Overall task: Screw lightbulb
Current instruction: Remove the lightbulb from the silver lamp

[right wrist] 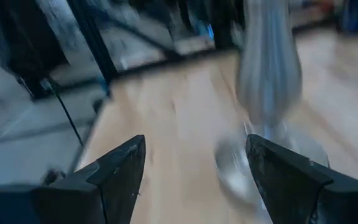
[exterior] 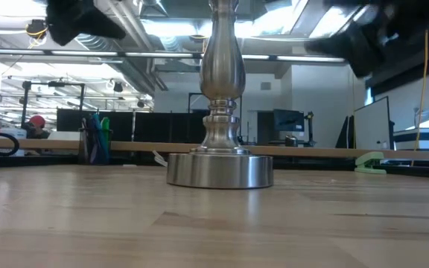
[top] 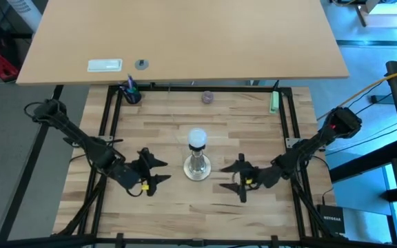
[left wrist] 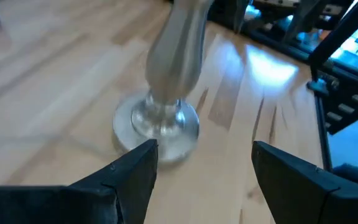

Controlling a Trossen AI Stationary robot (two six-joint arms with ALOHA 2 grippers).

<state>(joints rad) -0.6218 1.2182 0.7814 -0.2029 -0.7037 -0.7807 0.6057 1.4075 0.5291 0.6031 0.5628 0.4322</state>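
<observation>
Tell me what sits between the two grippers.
In the high view, the silvery stand with the lightbulb on top stands between the open left gripper and open right gripper; otherwise only bare table.

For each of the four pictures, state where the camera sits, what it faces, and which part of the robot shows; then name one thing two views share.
High view: above the table, looking down; white frosted lightbulb on the silvery round-based stand; both arms, left gripper, right gripper.
Low view: table-top height, facing the stand's base; dark arm parts above.
Left wrist view: behind its open fingers, facing the stand.
Right wrist view: behind its open fingers, facing the stand.
Shared: the stand.
</observation>
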